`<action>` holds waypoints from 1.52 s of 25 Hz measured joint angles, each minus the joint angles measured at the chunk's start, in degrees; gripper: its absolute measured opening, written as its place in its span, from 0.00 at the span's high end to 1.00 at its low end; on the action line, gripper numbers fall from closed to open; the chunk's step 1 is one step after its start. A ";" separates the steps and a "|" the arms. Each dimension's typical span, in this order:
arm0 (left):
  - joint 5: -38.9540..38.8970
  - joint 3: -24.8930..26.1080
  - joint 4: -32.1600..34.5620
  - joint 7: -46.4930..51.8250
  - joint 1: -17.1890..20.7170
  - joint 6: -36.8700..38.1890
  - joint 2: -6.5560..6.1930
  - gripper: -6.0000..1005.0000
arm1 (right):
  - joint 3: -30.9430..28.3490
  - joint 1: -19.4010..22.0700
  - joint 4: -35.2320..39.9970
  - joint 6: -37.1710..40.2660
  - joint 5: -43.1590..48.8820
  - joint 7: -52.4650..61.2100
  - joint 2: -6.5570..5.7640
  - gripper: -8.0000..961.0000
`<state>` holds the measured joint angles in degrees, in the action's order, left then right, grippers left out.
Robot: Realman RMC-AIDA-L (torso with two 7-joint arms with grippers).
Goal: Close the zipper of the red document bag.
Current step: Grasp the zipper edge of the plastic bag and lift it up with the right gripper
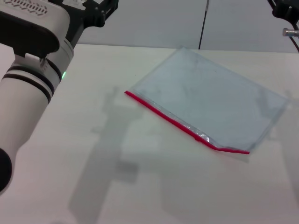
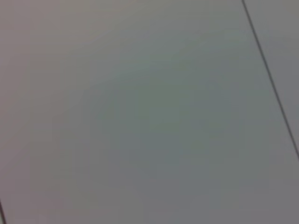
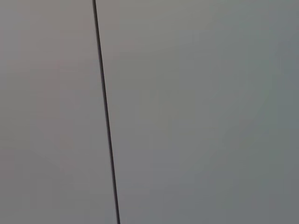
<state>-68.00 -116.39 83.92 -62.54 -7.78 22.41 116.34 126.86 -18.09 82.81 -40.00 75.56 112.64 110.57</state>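
Red document bag: flat, translucent blue-grey, lying skewed on table. Zipper runs along its near edge. Both grippers raised; finger state can't be told.

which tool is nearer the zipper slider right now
Hard to call. The left tool is raised at the far left, the right tool at the far right; both are well off the slider on the zipper.

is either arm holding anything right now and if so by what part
Nothing is held. The red document bag lies flat on the table, its zipper untouched. The left gripper and right gripper sit raised at the far corners, away from it.
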 joint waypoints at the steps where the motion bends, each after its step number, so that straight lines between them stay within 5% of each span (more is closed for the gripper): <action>1: -1.88 0.02 0.26 -1.76 -0.12 0.11 0.00 0.10 | -0.15 0.06 -0.11 0.12 0.04 -0.17 0.33 0.21; 13: -8.09 0.11 0.61 -6.98 -0.50 0.64 -0.14 0.10 | -0.75 0.17 -1.53 -0.23 0.82 -0.59 1.65 0.22; 21: -8.22 0.07 0.39 -7.01 -0.73 0.63 -0.13 0.11 | -3.42 -0.09 -3.90 -3.51 1.42 -5.18 5.40 0.22; 25: -8.30 -0.14 0.27 -7.03 -1.22 0.62 -0.08 0.11 | -1.30 -1.30 -5.28 -8.23 1.51 -5.21 5.44 0.22; 31: -8.36 -0.04 0.12 -7.06 -1.26 0.60 -0.06 0.11 | -2.26 -1.67 -4.44 -2.70 -2.72 -5.57 5.20 0.23; 38: -8.47 0.00 0.10 -7.40 -1.13 0.59 -0.05 0.12 | -9.49 1.77 -1.39 16.45 -4.66 -6.98 4.57 0.24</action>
<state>-76.47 -116.39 84.02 -69.94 -8.91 23.00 116.28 117.37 -16.33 81.42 -23.55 70.90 105.66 115.14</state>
